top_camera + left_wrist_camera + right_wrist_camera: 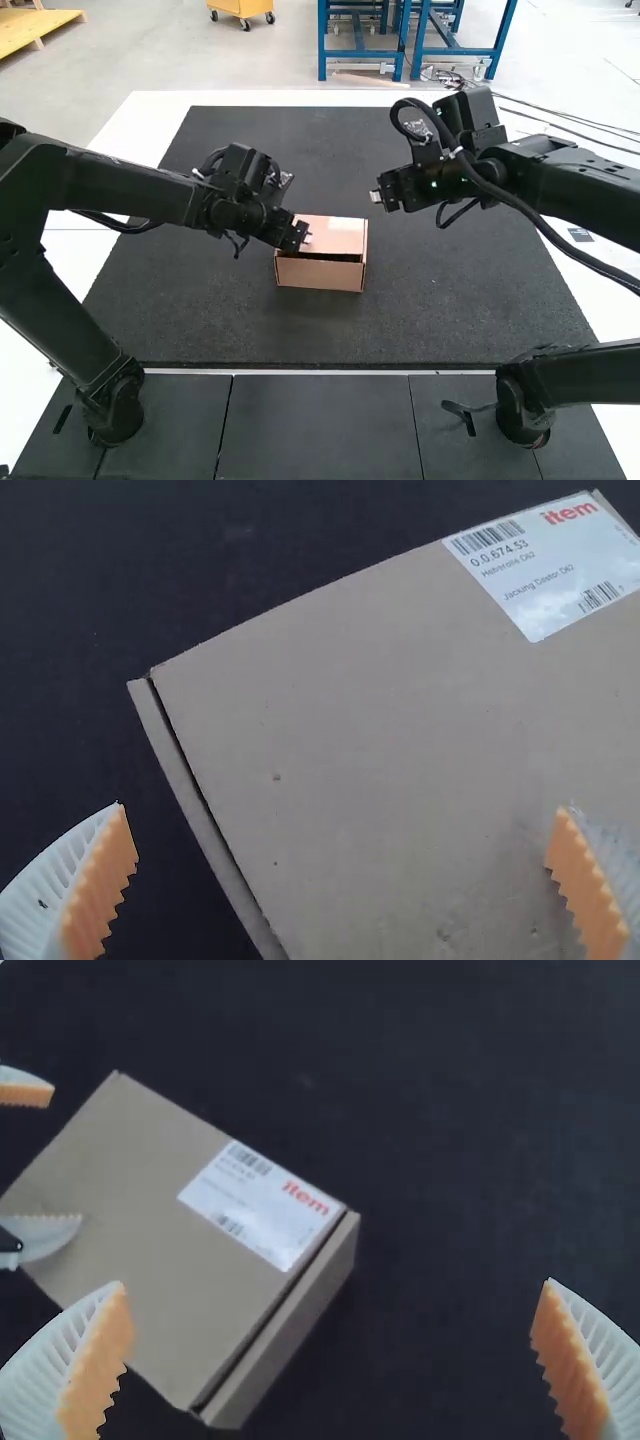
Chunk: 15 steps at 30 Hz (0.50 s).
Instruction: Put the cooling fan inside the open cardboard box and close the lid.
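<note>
Black mat (pixel 450 300) covers the middle of the white bench (pixel 140 115). The cardboard box (pixel 322 257) sits near the mat's centre, upright, with its lid (pixel 380 760) folded over the top but not fully shut. A white label (pixel 262 1205) is stuck on the lid near the end away from my left arm.

My left claw (pixel 300 238) is down low at the box's left end, spread wide and holding nothing. One orange pad (pixel 585 890) hangs over the lid. The second pad (pixel 95 880) is out past the box's edge, over bare mat, so the claw straddles that edge of the cardboard. Whether either pad actually touches the lid I cannot tell.

My right claw (pixel 383 197) hangs higher, above the mat and off to the right of the box, well apart from it. Its fingers are also spread wide with nothing between them. From that wrist I look down on the not quite closed lid and its label, with dark mat all round.
</note>
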Motion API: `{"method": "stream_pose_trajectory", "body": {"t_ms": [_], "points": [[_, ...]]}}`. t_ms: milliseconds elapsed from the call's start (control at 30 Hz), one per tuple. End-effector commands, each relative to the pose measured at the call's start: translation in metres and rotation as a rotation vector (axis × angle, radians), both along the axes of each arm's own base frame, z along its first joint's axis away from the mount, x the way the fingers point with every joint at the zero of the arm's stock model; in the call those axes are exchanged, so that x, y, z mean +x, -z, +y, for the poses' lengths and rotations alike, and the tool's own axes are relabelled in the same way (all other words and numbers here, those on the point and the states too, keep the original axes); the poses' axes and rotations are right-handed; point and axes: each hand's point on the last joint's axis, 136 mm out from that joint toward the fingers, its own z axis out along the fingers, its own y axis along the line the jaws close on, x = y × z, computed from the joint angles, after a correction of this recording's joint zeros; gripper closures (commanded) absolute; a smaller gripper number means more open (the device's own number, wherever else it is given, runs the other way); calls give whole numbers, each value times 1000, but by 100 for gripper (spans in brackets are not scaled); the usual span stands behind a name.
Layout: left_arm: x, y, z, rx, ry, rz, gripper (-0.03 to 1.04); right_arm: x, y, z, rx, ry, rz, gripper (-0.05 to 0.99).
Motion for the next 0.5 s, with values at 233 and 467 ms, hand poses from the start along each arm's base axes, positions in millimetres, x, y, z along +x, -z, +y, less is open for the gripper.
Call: {"method": "stream_pose_trajectory", "body": {"t_ms": [233, 467], "points": [[-3, 12, 5, 14, -5, -2, 4, -1, -14, -4, 28, 5, -32, 3], [-4, 26, 9, 35, -11, 9, 4, -1, -13, -4, 28, 4, -30, 3]]}}
